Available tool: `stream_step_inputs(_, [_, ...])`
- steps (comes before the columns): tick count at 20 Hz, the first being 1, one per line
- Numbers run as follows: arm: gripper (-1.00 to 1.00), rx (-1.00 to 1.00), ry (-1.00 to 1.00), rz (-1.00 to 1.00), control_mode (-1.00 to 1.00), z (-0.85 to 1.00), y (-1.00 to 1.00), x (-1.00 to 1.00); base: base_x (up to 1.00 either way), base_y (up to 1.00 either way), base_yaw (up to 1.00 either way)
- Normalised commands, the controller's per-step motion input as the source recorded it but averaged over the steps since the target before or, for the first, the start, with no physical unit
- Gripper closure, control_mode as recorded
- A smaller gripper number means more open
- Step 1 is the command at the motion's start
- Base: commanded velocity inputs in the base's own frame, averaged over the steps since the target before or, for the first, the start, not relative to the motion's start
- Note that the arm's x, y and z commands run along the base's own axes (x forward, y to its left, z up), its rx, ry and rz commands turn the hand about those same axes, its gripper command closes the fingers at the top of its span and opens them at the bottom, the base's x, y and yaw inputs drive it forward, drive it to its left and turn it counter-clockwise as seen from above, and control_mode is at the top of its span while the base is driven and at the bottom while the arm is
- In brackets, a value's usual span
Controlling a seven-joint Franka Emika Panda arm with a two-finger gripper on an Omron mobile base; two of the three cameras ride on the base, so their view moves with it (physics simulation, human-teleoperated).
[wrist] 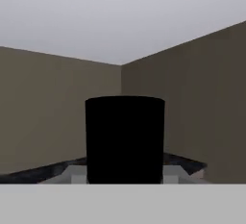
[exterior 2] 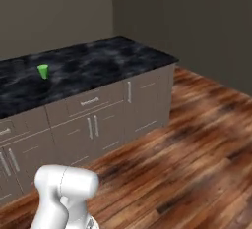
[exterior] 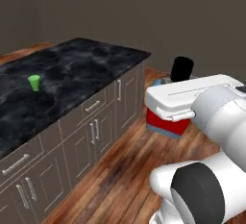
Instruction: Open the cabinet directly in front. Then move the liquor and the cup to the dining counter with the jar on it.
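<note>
The green cup (exterior: pixel 34 82) (exterior 2: pixel 43 71) stands upright on the dining counter (exterior: pixel 81 69) (exterior 2: pixel 98 68), a black marble slab with white veins, towards its left part. My gripper (exterior: pixel 168 104) is shut on the liquor (exterior: pixel 163 121), held in the air to the right of the counter's end, above the floor. The bottle's black cap (exterior: pixel 182 69) sticks up past the white hand, and its red label shows below. In the hand view the black cap (wrist: pixel 125 139) rises in the middle. The cabinet and the jar are out of view.
Low taupe cabinets with drawer fronts and silver handles (exterior: pixel 93 131) (exterior 2: pixel 93 122) run under the counter. Wooden floor (exterior 2: pixel 197 149) spreads to the right of it. Plain grey-brown walls (exterior 2: pixel 197 21) meet in a corner behind the counter.
</note>
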Motion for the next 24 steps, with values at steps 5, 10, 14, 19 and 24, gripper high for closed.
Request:
stream_step_inputs(5, [1.0,0.0,0.0,0.0,1.0,0.0,0.0,0.0,0.0,0.0,0.92])
stream_step_inputs(10, [1.0,0.0,0.0,0.0,1.0,0.0,0.0,0.0,0.13,0.0,0.64])
stream_step_inputs(14, [1.0,0.0,0.0,0.0,1.0,0.0,0.0,0.0,0.1,-0.07,0.07])
stream_step_inputs(19, [1.0,0.0,0.0,0.0,1.0,0.0,0.0,0.0,0.73,-0.21,0.04])
stream_step_inputs(24, [1.0,0.0,0.0,0.0,1.0,0.0,0.0,0.0,1.0,-0.13,0.04])
